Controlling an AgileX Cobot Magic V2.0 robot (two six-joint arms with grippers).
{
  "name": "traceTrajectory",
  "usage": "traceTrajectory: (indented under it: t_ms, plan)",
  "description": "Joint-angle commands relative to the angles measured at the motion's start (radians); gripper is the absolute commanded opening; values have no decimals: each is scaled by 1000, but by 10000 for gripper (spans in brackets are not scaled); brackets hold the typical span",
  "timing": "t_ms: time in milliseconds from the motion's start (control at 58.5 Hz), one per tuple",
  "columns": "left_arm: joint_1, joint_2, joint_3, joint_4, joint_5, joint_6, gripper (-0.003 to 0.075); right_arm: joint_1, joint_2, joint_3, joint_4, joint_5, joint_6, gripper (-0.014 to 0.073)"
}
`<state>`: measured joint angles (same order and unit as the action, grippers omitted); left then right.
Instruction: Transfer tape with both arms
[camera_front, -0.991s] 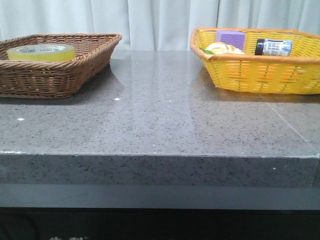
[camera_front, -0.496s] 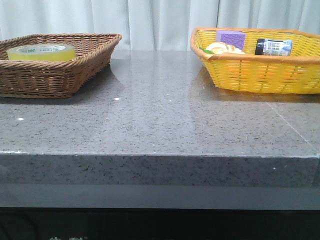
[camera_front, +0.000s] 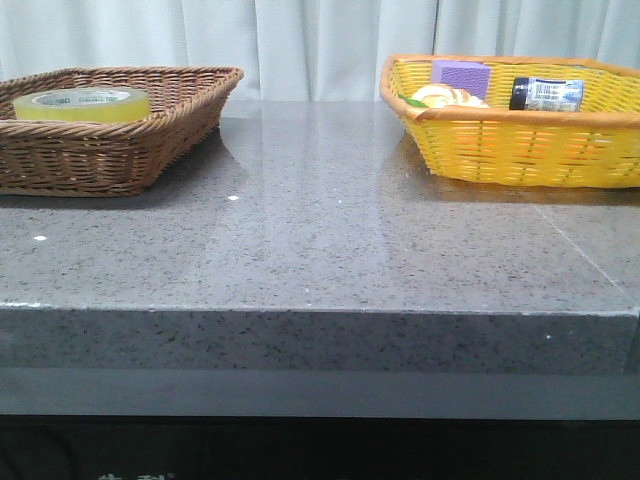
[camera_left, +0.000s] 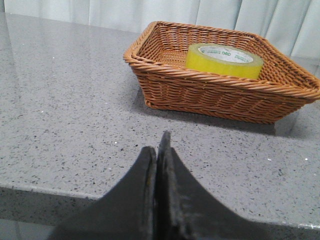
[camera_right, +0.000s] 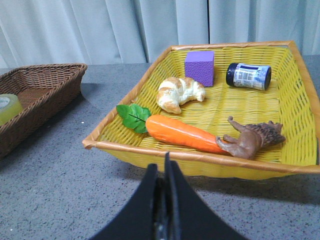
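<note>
Nothing of the transfer is seen done: the tape (camera_left: 224, 60) lies flat in the brown wicker basket (camera_left: 210, 92) at the left, its core axis upright. The left gripper (camera_left: 158, 165) is pressed together, empty (as is the right gripper (camera_right: 165, 187)), facing the brown basket.

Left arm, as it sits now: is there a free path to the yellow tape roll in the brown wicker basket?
Probably yes: bare countertop lies between the left end effector and the brown wicker basket; the yellow tape roll sits uncovered.
</note>
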<state>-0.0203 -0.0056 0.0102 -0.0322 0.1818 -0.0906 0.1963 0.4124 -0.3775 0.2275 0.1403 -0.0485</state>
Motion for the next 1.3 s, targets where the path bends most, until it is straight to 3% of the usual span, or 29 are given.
traceTrajectory:
  t_ms: [0, 256, 496, 906, 1282]
  plan:
    - [1, -18, 38, -11, -88, -9, -20, -7, 2, -24, 4, -79, -5, -69]
    - [1, -18, 38, -11, -88, -9, -20, -7, 2, -24, 3, -79, -5, -69]
    - [1, -18, 38, -11, -88, -9, -20, -10, -14, 14, -78, -87, -13, -69]
    - [1, -18, 38, -11, -88, -9, -20, -127, -379, 364, -61, -87, -13, -69]
    - [1, -18, 38, -11, -88, -9, -20, -127, -449, 379, -61, -37, -13, -69]
